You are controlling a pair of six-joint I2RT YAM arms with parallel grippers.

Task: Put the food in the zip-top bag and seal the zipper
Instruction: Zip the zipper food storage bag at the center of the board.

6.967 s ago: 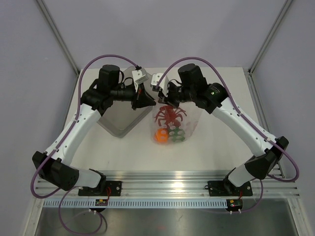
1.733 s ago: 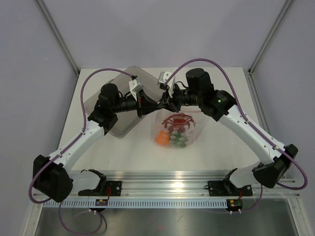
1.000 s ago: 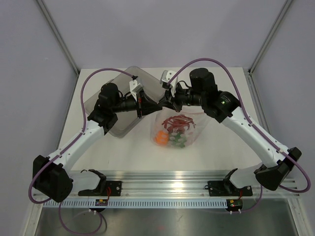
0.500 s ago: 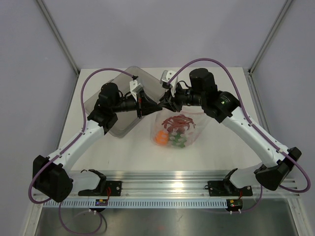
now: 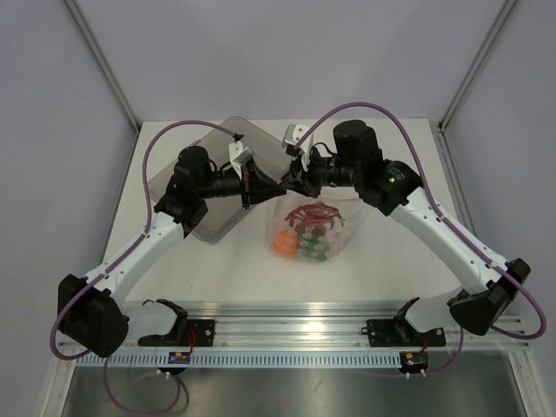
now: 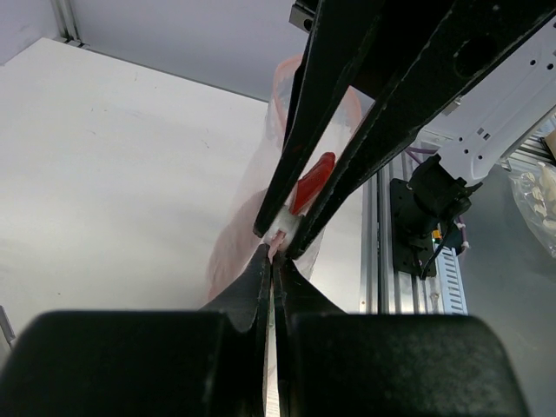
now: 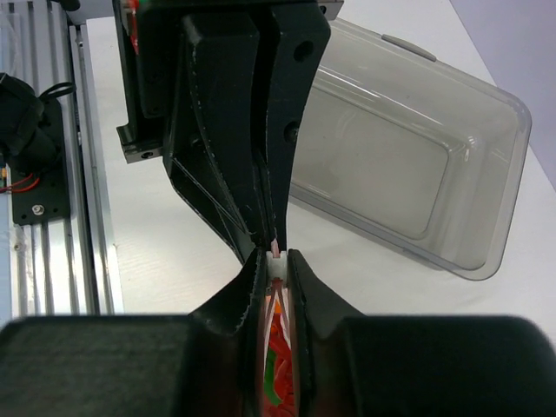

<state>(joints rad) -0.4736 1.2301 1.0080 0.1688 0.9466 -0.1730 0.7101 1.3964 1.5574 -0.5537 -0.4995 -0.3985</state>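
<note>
Clearly both arms meet above the middle of the surface [image 5: 391, 261], tip to tip. The left pincer [image 5: 276, 183] comes from the left and the right pincer [image 5: 291, 182] from the right, and their tips almost touch each other.

The left pincer is clenched: in its wrist view the two black fingers [image 6: 261, 282] lie flat together, with only a thin pale edge of plastic between them. It grasps the mouth edge of the zip-top bag [image 5: 343, 228]. The right pincer stands a little apart, and between its fingers sits a small whitish-pink piece of the zipper [image 7: 276, 263], so it grasps the zipper just beside the left one.

The bag reaches from the two pincers toward the near side, with its mouth held up at the far end. All the food is inside it. The red lobster [image 5: 311, 214] lies in the upper part, just under the pincers. The orange fruit [image 5: 283, 244] is at the near left corner, and the green pepper [image 5: 315, 250] is just right of it, close together. Whether the bottom of the bag rests on the surface cannot be told from above.

A clear rigid tray [image 5: 208, 221] stands on the far left, partly under the left arm and beside the bag.
</note>
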